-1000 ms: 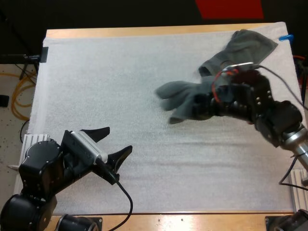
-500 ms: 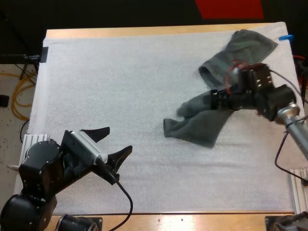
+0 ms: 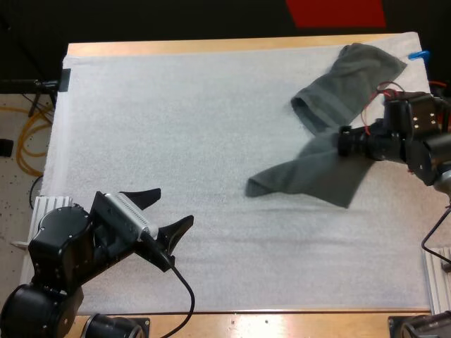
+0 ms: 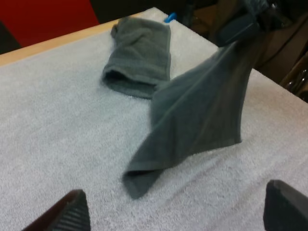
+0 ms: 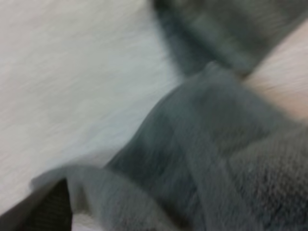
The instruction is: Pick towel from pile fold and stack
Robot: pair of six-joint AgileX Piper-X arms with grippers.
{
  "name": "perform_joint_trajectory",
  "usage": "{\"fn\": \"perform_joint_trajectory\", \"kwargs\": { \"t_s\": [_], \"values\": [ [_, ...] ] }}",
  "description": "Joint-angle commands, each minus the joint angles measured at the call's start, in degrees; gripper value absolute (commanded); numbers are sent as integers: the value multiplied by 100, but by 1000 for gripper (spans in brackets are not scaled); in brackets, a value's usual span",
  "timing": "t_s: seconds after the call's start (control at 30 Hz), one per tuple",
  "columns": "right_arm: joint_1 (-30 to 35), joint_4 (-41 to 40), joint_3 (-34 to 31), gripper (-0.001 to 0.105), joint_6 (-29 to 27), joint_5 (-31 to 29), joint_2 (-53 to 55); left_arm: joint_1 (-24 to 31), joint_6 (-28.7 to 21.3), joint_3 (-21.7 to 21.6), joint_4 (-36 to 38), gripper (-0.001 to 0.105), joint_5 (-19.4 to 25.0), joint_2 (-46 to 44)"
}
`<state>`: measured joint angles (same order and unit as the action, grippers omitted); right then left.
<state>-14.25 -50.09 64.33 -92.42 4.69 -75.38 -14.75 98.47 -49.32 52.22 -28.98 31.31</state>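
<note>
A dark grey-green towel (image 3: 310,172) stretches from my right gripper (image 3: 345,141) down to the mat, its far corner resting near the mat's middle. The towel's upper edge hangs taut from that gripper, which looks shut on it. In the left wrist view the same towel (image 4: 202,110) slopes up to the right gripper (image 4: 245,24). In the right wrist view one finger shows beside the towel cloth (image 5: 192,144). A second, crumpled towel (image 3: 349,84) lies at the mat's far right corner. My left gripper (image 3: 165,211) stands open high over the near left of the mat, holding nothing.
The white mat (image 3: 176,120) covers most of the wooden table (image 3: 211,46). The crumpled towel (image 4: 139,55) lies just behind the hanging one.
My right arm has swung to the right and drawn the bunched towel out into a long stretched sheet. The left arm has stayed still.
</note>
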Motion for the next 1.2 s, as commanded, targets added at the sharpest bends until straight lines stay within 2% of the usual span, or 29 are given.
{"fn": "perform_joint_trajectory", "kwargs": {
  "t_s": [0.0, 0.2, 0.37, 0.47, 0.57, 0.63, 0.7, 0.77, 0.8, 0.87, 0.9, 0.93, 0.97, 1.03, 1.1, 1.13, 1.17],
  "values": [
    [10, -209, 33, 83, -147, -164, 55, -39, 24, -34, -29, 71, -42, -25],
    [10, -1161, -12, 83, -770, -558, 53, -39, 24, -34, -29, 71, -42, -25],
    [-62, -1350, -10, 82, -785, -637, 219, -39, 24, -34, -29, 71, -42, -25],
    [-205, -1434, 56, 82, -825, -1048, 400, -39, 24, -34, -29, 71, -42, -25],
    [-456, -2039, 145, 82, -1157, -1585, 548, -39, 24, -34, -29, 71, -42, -25],
    [-634, -2708, 156, 82, -1307, -2233, 596, -39, 24, -34, -29, 71, -42, -25],
    [-690, -3196, 156, 82, -1295, -2437, 596, -39, 24, -34, -29, 71, -42, -25],
    [-721, -3592, 156, 82, -1374, -2046, 596, -39, 24, -34, -29, 71, -42, -25],
    [-730, -3775, 156, 82, -1466, -1662, 596, -39, 24, -34, -29, 71, -42, -25],
    [-771, -3793, 156, 82, -1496, -708, 596, -39, -1, -34, -29, 71, -42, -25],
    [-819, -3695, 156, 82, -1518, -2, 612, -39, -16, -34, -29, 71, -42, -25],
    [-891, -3545, 156, 82, -1593, 738, 611, -39, -14, -34, -29, 71, -42, -25],
    [-926, -3433, 156, 82, -1602, 1002, 611, -39, -14, -34, -29, 71, -42, -25],
    [-1113, -2858, 156, 82, -1536, 2274, 611, -39, -14, -34, -29, 71, -42, -25],
    [-1241, -2267, 156, 82, -1363, 3241, 611, -39, -14, -34, -29, 71, -42, -25],
    [-1324, -1747, 156, 82, -1090, 3676, 611, -39, -14, -34, -29, 71, -42, -25],
    [-1360, -1452, 156, 82, -907, 3810, 611, -39, -14, -34, -29, 71, -42, -25]
  ]
}}
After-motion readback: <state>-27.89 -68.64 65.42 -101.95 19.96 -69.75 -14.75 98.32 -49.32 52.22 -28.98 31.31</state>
